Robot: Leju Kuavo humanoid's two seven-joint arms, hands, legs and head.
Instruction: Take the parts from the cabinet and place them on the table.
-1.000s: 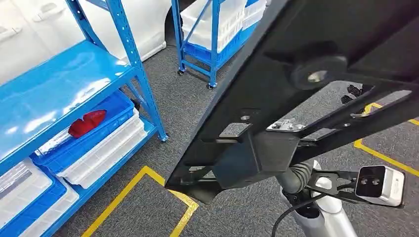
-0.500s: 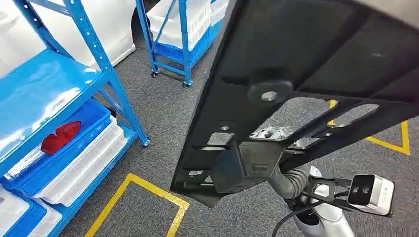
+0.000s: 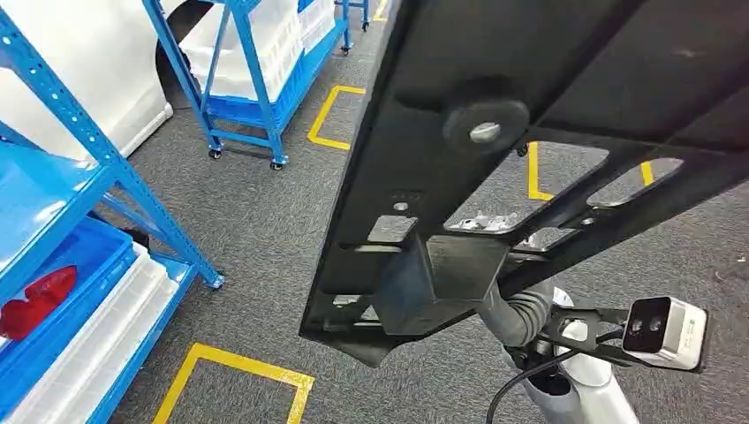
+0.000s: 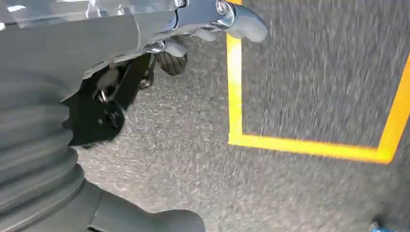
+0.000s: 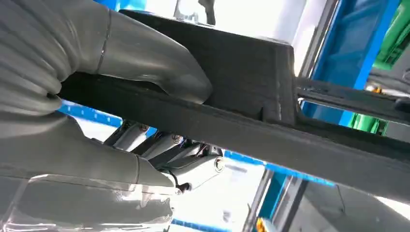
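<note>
A large flat black part (image 3: pixel 530 115) with cut-outs and a round boss takes up most of the head view, tilted up in front of me. My right hand (image 5: pixel 111 96) grips it by a boxy block on its edge, thumb (image 5: pixel 150 60) on one face and fingers (image 5: pixel 188 164) on the other. In the head view the right wrist (image 3: pixel 523 316) reaches up under the part. My left hand (image 4: pixel 72 96) hangs over the grey carpet with nothing in it. A red part (image 3: pixel 35 300) lies in a blue bin (image 3: pixel 84 261) on the blue cabinet (image 3: pixel 97 172) at left.
A white bin (image 3: pixel 97 344) sits under the blue bin on the cabinet's low shelf. A wheeled blue rack (image 3: pixel 256 66) with white crates stands at the back. Yellow tape lines (image 3: pixel 243 367) mark the grey carpet (image 3: pixel 265 230). The right wrist camera (image 3: pixel 664 331) juts out at lower right.
The whole picture has slid left as the camera turns right, away from the cabinet. The black part stays in my right hand, unchanged in the grip.
</note>
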